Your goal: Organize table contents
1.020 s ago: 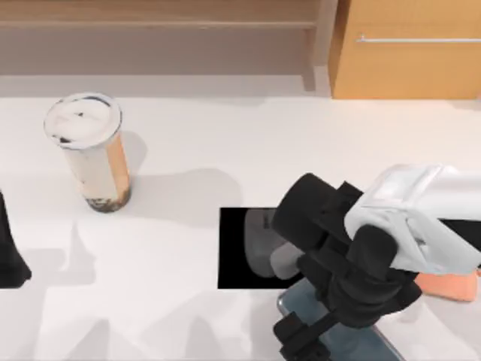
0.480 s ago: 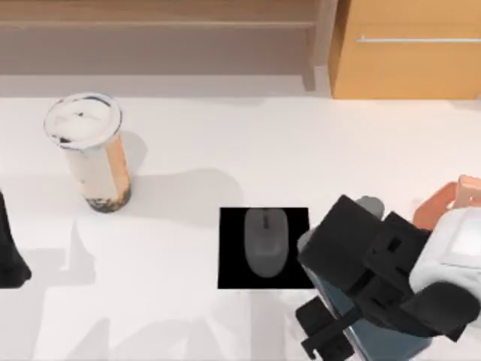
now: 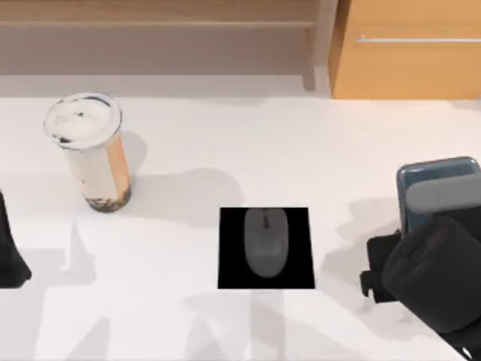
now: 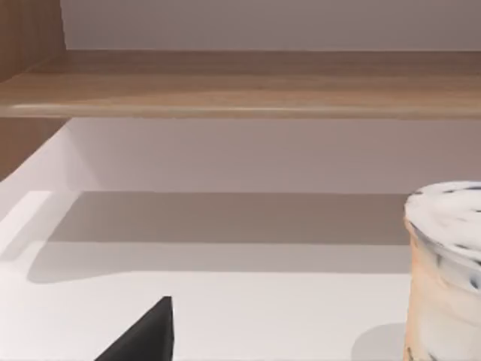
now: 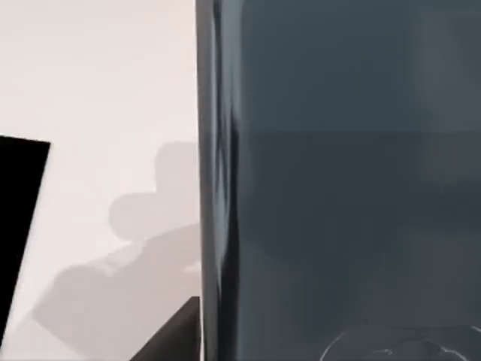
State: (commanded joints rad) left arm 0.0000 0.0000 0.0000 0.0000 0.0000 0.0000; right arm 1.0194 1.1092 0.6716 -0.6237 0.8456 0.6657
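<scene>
The dark grey-blue phone [image 3: 440, 188] is lifted at the table's right edge, with my right gripper [image 3: 419, 239] shut on its lower end. Up close in the right wrist view, the phone [image 5: 338, 180] stands over the white table [image 5: 98, 90]. A grey mouse [image 3: 264, 241] lies on the black square pad [image 3: 229, 263] near the table's middle front. The tall clear cup [image 3: 86, 150] of milky-brown drink stands upright at the left, and its rim [image 4: 447, 226] is in the left wrist view. My left gripper [image 3: 9, 252] is parked at the left edge. The salmon-orange stand is hidden.
A light-brown wooden shelf [image 3: 158, 22] runs along the back of the table [image 3: 225, 150]. An orange-wood cabinet [image 3: 409, 53] with a metal handle stands at the back right. Bare tabletop lies between the cup and the pad.
My right arm has swung from over the pad to the right edge, carrying the phone up from the front of the table. The mouse is uncovered now. The orange stand is now covered.
</scene>
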